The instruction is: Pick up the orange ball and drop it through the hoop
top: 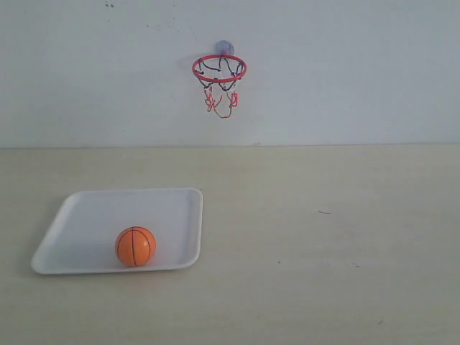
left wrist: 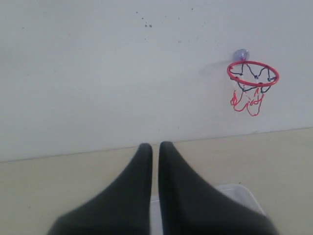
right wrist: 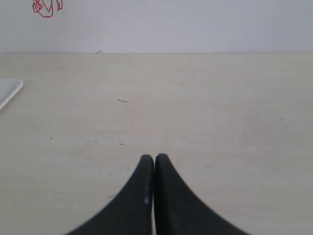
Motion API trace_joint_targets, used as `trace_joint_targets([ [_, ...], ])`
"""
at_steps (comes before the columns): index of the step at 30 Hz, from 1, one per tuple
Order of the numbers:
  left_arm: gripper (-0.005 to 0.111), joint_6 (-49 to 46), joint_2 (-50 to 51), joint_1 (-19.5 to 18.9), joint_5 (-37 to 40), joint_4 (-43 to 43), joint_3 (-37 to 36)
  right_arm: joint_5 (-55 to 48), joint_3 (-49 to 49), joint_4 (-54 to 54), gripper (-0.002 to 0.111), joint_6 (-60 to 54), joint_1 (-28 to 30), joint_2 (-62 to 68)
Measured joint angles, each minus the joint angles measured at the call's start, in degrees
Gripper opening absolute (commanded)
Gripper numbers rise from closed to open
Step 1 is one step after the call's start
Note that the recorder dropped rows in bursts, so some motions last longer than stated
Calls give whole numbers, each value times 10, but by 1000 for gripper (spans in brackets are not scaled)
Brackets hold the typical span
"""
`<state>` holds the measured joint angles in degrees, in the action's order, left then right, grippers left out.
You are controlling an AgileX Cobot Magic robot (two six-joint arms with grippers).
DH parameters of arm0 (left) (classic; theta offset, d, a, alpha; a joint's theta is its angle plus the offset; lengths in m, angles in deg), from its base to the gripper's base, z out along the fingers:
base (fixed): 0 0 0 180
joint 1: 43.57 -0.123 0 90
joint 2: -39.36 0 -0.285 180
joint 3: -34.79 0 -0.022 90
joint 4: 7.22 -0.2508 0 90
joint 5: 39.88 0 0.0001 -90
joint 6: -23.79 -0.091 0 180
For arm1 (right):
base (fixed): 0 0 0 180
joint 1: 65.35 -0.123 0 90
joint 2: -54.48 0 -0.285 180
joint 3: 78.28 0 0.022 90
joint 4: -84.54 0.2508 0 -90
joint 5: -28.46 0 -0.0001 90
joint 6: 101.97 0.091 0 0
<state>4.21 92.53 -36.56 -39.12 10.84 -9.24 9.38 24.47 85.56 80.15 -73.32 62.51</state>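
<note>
The orange ball rests on a white tray at the table's front left. The hoop, with its red ring and black-and-red net, hangs on the back wall by a bluish suction cup; it also shows in the left wrist view, and only the tip of its net in the right wrist view. Neither arm appears in the exterior view. My left gripper is shut with nothing held, high up in front of the tray. My right gripper is shut and empty over bare table.
The tray's corner shows at the edge of the right wrist view. The beige tabletop stretches to the right of the tray, meeting the white wall behind.
</note>
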Motion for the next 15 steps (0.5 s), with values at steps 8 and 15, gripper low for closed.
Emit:
trace_joint_targets([
  [8,4,2,61,0,-4,15,16,0,0,0,-1,0,0,0],
  [15,4,14,85,0,60,34,21,0,0,0,-1,0,0,0],
])
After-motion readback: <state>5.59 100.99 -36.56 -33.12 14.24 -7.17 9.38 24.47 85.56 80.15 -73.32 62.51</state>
